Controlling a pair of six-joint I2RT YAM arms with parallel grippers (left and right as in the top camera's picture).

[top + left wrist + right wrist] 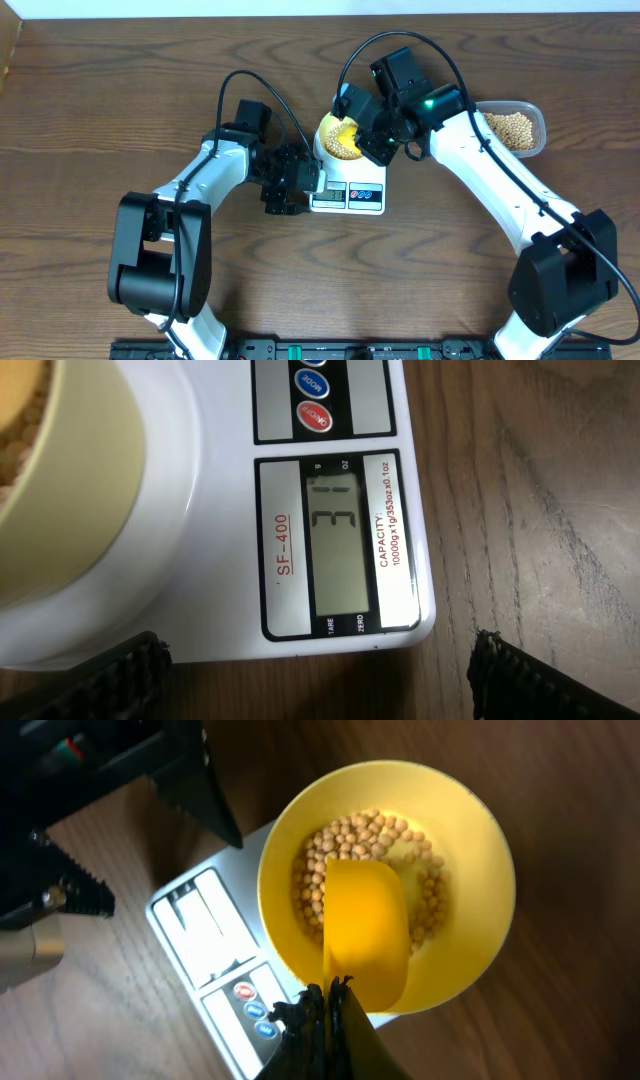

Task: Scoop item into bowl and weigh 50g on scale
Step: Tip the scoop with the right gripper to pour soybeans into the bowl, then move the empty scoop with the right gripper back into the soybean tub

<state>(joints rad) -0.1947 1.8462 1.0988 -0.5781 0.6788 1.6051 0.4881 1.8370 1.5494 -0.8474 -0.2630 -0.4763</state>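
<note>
- Holding a yellow scoop (365,930) in my right gripper (325,1005): the two fingers are pressed together on its handle end, and its blade reaches out over the inside of the bowl (470,830).
- The bowl is round and yellow. It stands on the back part of the scale (200,930), and its rim hangs a little past the scale's far edge.
- Tan beans (350,835) lie in a loose heap on the bowl's floor, showing around the far end and both sides of the scoop blade.
- My left gripper (300,190) is spread wide and sits low at the scale's front left corner, close to it. I cannot tell whether it touches. One ribbed finger pad (130,665) shows at each lower corner of the left wrist view, with nothing between them.
- The scale's grey display (335,550) is lit and faces my left wrist camera. I cannot read the digits surely from this sideways angle. A red and two blue buttons (312,417) sit beside the display on the front strip.
- The scale stands near the middle of the worktop (100,100), a little toward the far edge.
- A clear tub (530,108) holding more beans (510,128) rests toward the far right of the worktop, well apart from the scale and partly behind my right arm.
</note>
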